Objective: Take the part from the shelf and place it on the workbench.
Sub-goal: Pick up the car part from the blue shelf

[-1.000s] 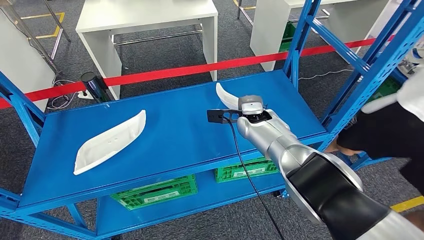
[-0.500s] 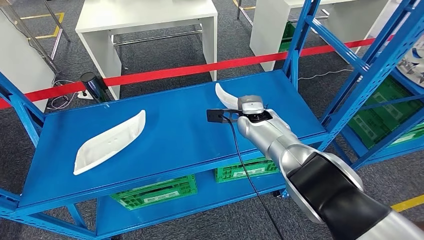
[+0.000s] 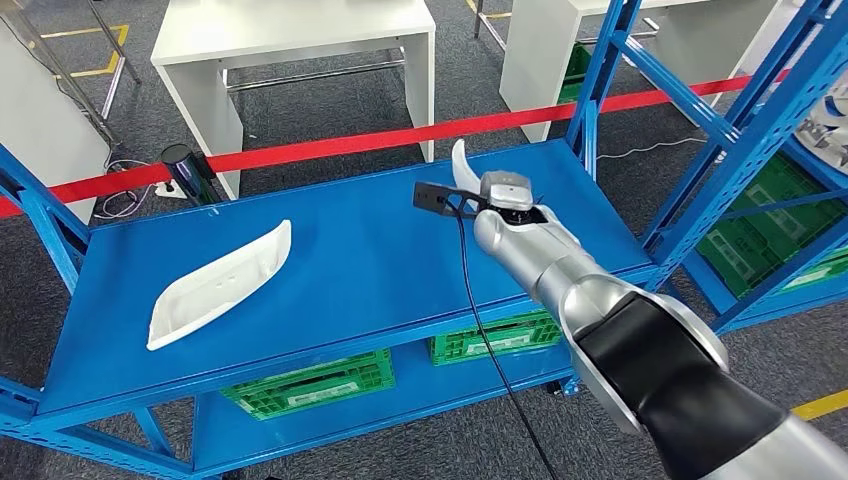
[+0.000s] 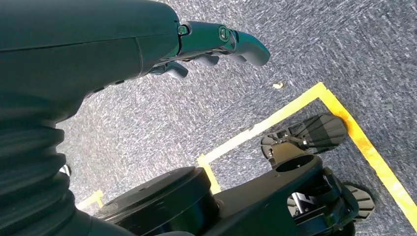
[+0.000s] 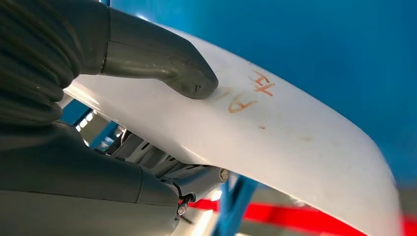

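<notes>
1. Our right hand (image 3: 492,200) grips the white curved part (image 3: 461,165), thumb (image 5: 162,59) pressed on its outer face and the other fingers tucked under it. The pinch is there so we can carry it off the shelf.
2. The part is in that hand, tip pointing up, and seems to be clear of the blue shelf (image 3: 340,270) at its right rear area. We judge the lift is under way and the workbench placement is not yet done.
3. A second white part (image 3: 215,285) lies flat on the shelf's left side, well apart and untouched.
4. Our left hand (image 4: 211,46) hangs over grey carpet with yellow floor tape (image 4: 295,110). It holds nothing, fingers slightly curled and apart.
5. Writing: orange handwritten marks (image 5: 253,91) on the held part, maybe "AU" plus another character, not clearly readable. No brand visible.
6. Red barrier tape (image 3: 400,135) runs behind the shelf, and green crates (image 3: 310,385) sit on the lower level.
</notes>
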Robot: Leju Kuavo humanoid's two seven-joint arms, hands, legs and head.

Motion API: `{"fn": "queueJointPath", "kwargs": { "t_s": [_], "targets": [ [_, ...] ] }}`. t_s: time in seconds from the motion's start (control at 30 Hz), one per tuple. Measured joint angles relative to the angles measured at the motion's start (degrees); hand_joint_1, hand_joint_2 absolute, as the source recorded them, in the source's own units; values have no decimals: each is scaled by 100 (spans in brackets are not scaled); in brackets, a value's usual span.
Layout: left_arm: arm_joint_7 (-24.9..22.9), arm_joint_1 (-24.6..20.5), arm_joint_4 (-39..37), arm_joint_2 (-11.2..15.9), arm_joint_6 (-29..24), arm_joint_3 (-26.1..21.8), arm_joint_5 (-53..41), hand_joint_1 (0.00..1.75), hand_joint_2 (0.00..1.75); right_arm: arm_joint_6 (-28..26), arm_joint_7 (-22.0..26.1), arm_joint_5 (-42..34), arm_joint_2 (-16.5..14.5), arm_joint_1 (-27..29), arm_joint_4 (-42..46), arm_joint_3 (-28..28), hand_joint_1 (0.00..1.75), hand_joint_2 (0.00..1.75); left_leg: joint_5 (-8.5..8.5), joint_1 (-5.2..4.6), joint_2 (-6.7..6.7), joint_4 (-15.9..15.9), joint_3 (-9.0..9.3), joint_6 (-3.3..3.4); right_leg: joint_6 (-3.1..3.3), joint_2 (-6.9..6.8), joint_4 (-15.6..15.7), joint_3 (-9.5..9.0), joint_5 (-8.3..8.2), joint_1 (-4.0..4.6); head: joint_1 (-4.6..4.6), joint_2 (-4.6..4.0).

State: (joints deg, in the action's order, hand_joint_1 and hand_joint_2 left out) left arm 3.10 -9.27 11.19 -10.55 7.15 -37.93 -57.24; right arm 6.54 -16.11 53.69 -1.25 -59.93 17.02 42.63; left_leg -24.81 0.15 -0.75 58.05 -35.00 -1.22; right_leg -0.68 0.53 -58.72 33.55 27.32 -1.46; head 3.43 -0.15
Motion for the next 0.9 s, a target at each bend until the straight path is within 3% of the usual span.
{"fn": "queueJointPath", "kwargs": {
  "t_s": [0.2,0.43,0.9],
  "targets": [
    [91,17,-2,-19,0,-1,51,0,175,-465,-520,119,64,-674,-53,-156,175,175,-1,-1,1,1,-2,0,0,1,0,3,0,-1,0,0],
    [98,62,-8,-27,0,-3,64,0,175,-728,-764,279,110,-1344,-122,-210,175,175,-1,0,2,0,-2,0,1,1,0,4,1,1,0,0],
    [188,63,-9,-32,0,-53,107,0,175,-1092,-653,537,113,-1608,-193,-217,175,175,-1,0,1,0,-2,1,0,0,0,2,1,1,0,0]
  ]
}}
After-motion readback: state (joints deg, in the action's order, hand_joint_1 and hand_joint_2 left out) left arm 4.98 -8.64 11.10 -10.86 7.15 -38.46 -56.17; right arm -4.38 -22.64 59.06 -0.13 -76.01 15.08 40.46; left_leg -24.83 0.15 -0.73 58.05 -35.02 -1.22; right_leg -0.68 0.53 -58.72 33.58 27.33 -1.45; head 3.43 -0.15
